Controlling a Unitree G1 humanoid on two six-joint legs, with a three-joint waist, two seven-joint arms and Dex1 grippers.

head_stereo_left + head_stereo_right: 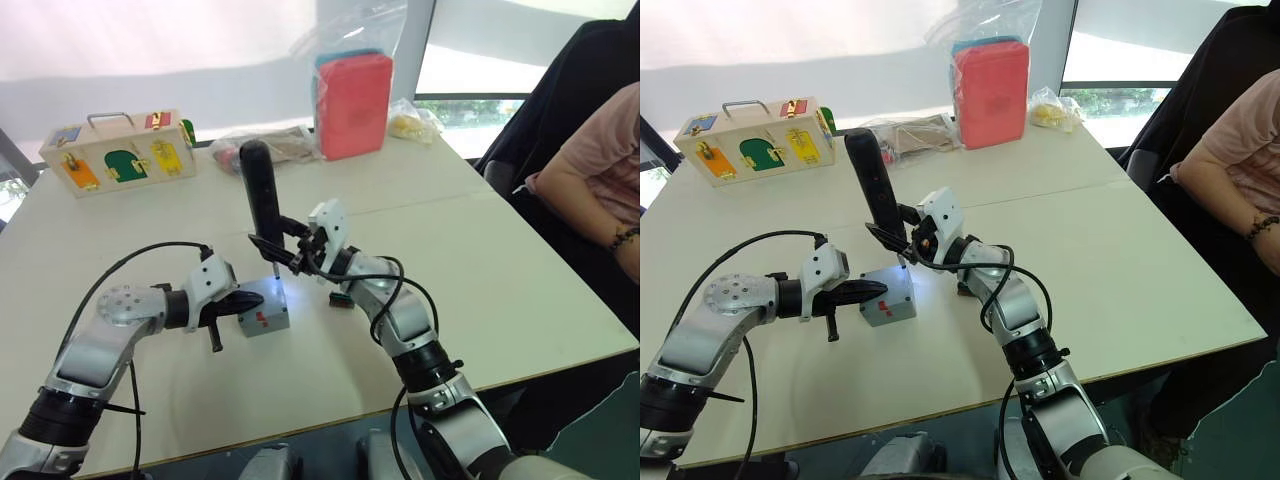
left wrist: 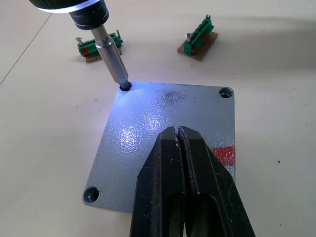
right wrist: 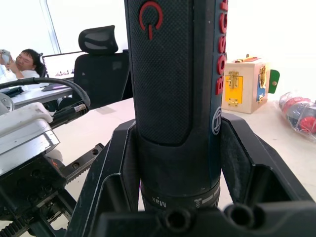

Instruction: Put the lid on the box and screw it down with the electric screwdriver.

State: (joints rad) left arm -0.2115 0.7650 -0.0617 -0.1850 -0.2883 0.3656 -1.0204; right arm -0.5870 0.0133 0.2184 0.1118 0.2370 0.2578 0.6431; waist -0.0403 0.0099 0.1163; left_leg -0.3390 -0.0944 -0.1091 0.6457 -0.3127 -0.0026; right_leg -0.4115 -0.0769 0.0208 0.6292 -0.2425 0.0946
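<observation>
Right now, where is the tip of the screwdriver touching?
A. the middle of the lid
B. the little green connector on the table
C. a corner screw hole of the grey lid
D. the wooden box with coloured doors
C. In the left wrist view the electric screwdriver's metal bit sits in a corner hole of the lid, lit by its white light, while the left gripper, shut, presses on the lid.

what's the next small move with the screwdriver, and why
Probably drive that screw: the lid already sits on the box, and the screwdriver, held upright in the right gripper, has its bit in one corner hole. The left gripper, fingers shut, presses on the lid, likely steadying it. Two other corner holes look empty.
</observation>
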